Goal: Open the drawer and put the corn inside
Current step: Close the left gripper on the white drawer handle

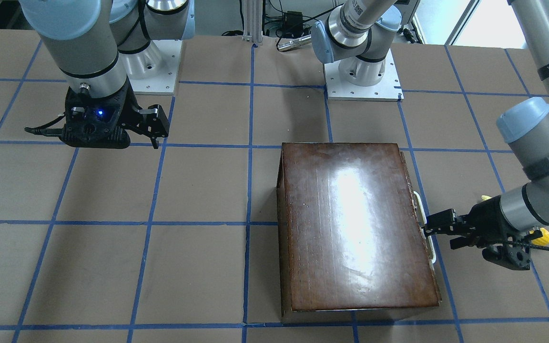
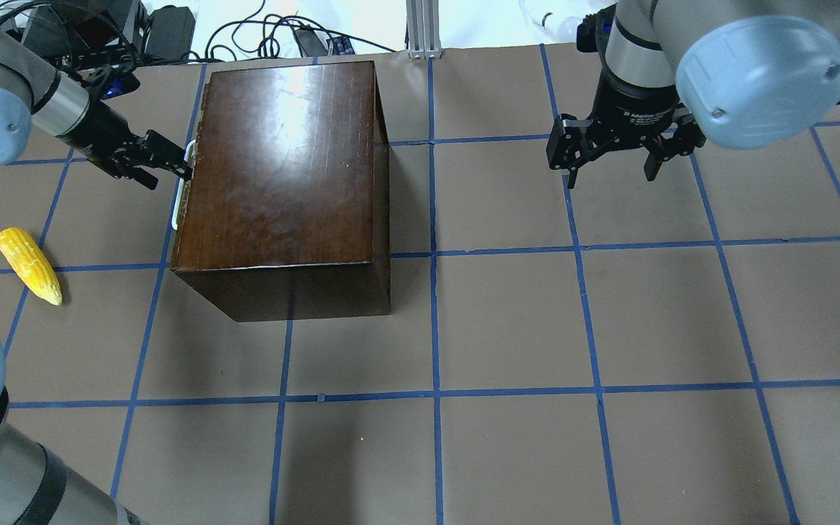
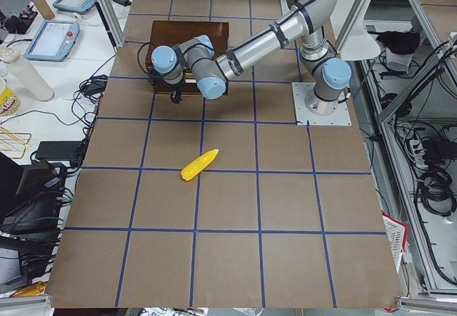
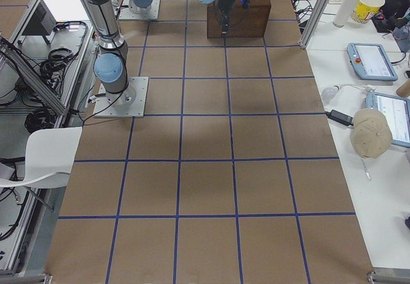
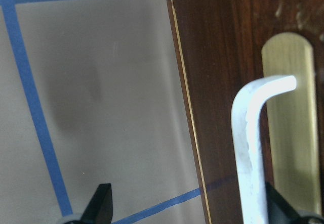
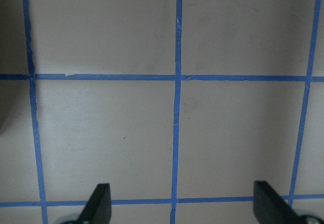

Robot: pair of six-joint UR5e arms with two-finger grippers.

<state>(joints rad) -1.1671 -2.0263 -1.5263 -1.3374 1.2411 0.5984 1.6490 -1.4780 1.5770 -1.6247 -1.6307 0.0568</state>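
The right arm (image 2: 635, 51) is silver-grey, its joint cap (image 2: 759, 73) pale blue. The right gripper (image 2: 609, 177) is black, with a small blue light on it.

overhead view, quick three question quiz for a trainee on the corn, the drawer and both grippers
1. True or false: the corn lies inside the drawer.
2. What is the left gripper reaching for? A: the white handle. B: the corn. C: the top of the box.
3. Fill in: the right gripper hangs over the bare table with its fingers ___.

Key
1. False. The corn lies on the table, apart from the box, and the drawer looks shut.
2. A. The handle sits between the spread fingers.
3. Open.
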